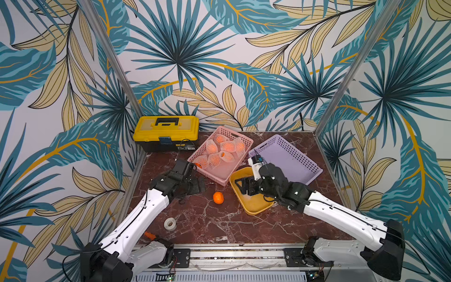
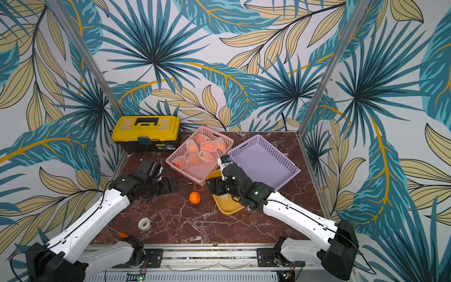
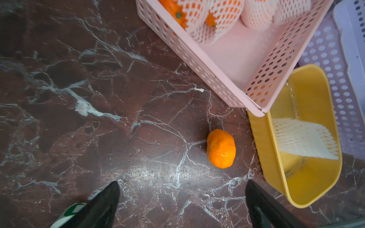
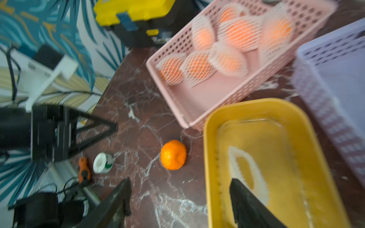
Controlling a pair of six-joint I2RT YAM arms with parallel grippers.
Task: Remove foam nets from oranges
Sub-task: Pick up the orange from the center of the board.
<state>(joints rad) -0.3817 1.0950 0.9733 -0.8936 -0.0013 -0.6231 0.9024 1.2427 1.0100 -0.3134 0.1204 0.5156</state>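
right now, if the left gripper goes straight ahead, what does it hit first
Probably the bare orange, ahead of its open fingers, before the pink basket; depth is unclear.

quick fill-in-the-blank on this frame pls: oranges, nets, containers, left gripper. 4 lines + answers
1. Just ____ bare orange lies on the table.
2. The empty foam net lies in the ____ tray.
3. The netted oranges sit in the ____ basket.
4. The left gripper has its jaws ____.
Answers: one; yellow; pink; open.
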